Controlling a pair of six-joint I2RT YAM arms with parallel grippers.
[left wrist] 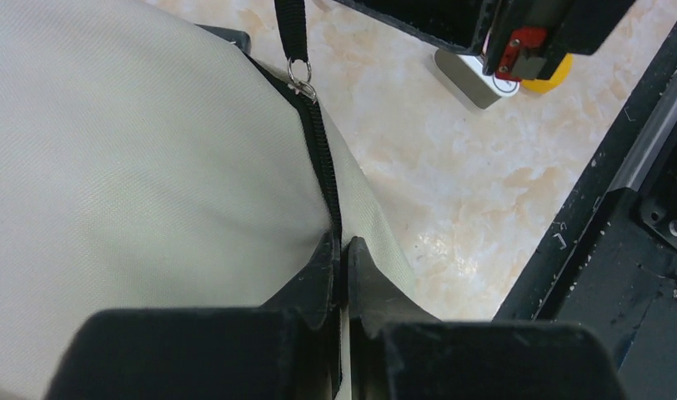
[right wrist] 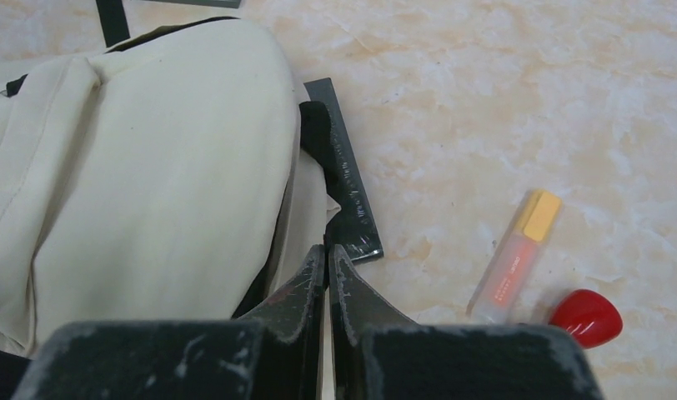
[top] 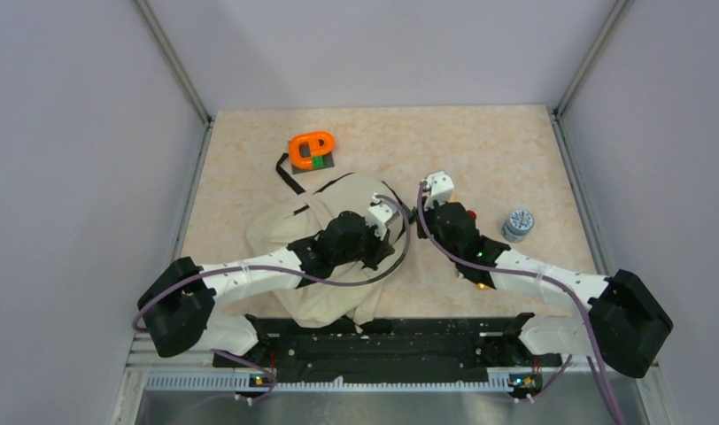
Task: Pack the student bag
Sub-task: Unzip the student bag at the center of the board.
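The student bag [top: 325,266], beige with black zipper lines, lies slumped in the middle of the table. My left gripper [top: 397,221] reaches over it. In the left wrist view that gripper [left wrist: 342,247] is shut on the bag's black zipper seam [left wrist: 321,158], below the metal ring of the zipper pull [left wrist: 300,75]. My right gripper [right wrist: 328,251] is shut at the bag's [right wrist: 152,183] right edge, tips against the fabric beside a black ruler [right wrist: 345,187] that pokes out from under the bag. Whether it pinches fabric does not show.
An orange tape dispenser [top: 311,149] stands at the back, and a small blue-grey capped jar [top: 518,224] on the right. A lip gloss tube [right wrist: 516,254] and a red rounded object [right wrist: 585,317] lie right of the right gripper. The black base rail [top: 382,336] runs along the near edge.
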